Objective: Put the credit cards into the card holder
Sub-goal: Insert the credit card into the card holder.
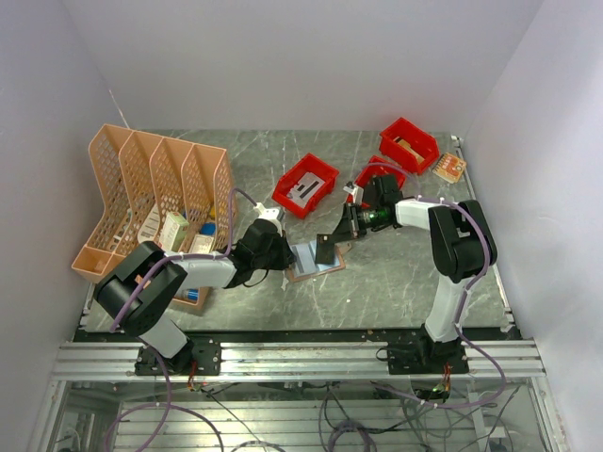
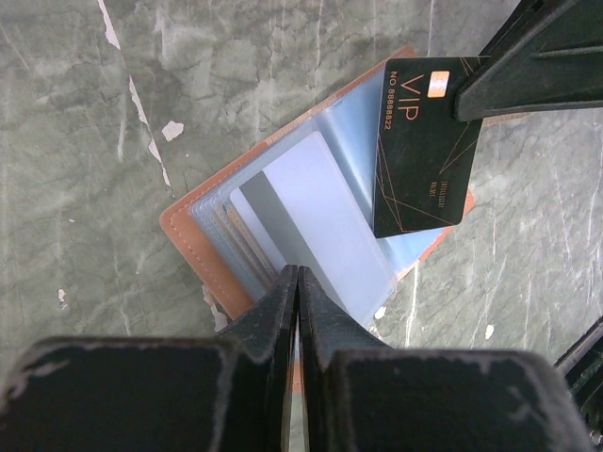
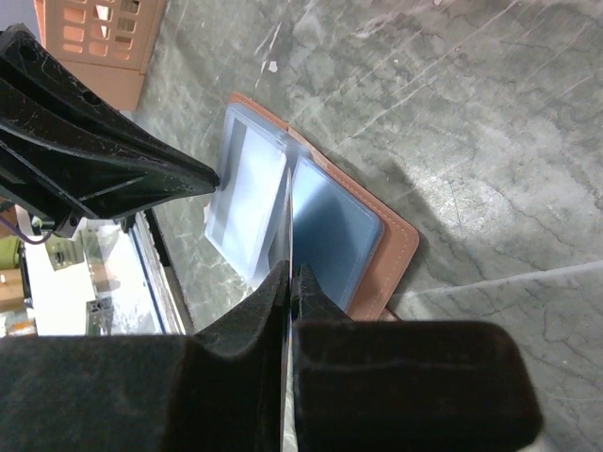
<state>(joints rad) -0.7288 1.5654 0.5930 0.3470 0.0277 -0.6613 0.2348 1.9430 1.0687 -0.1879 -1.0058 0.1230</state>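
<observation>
Holding black card point(image 2: 424, 151) over card holder point(image 2: 184, 226), maybe touching.

Peach file rack point(image 1: 141, 179), red bins point(image 1: 320, 169)

Bright even light, soft shadows

Black card point(image 2: 415, 160), upper right of left wrist view: gold "VIP" in big letters near its top-left corner. Beside it a small line, "NO" + digits, approx 8888622, not sure. Tiny gold print lower down: can't read
</observation>
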